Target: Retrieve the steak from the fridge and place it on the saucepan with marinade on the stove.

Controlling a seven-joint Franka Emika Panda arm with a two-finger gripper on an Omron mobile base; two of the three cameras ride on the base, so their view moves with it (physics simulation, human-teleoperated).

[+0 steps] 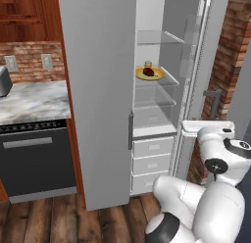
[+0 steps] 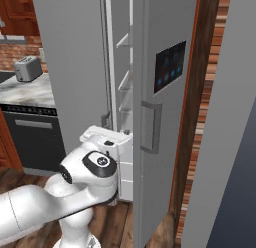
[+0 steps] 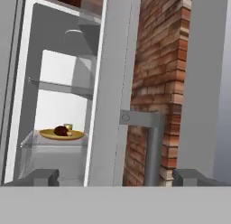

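Observation:
The fridge [image 1: 98,90] stands with its right door [image 2: 165,117] swung open. On a glass shelf inside lies the steak [image 1: 148,71], a small dark red-brown lump on a yellow plate [image 1: 156,76], with a small jar [image 1: 148,64] behind it. In the hand view the steak [image 3: 61,131] sits far off at the left, and the open door's edge and its handle [image 3: 152,142] fill the middle. My gripper [image 3: 118,178] is open, with its fingertips [image 3: 43,177] wide apart and nothing between them, well short of the shelf. The saucepan, marinade and stove are out of view.
A black dishwasher [image 1: 37,158] sits under a marble counter [image 1: 32,102] left of the fridge, with a toaster [image 2: 27,68] on top. A brick wall [image 3: 158,74] stands just right of the open door. White drawers [image 1: 152,161] fill the fridge's lower part.

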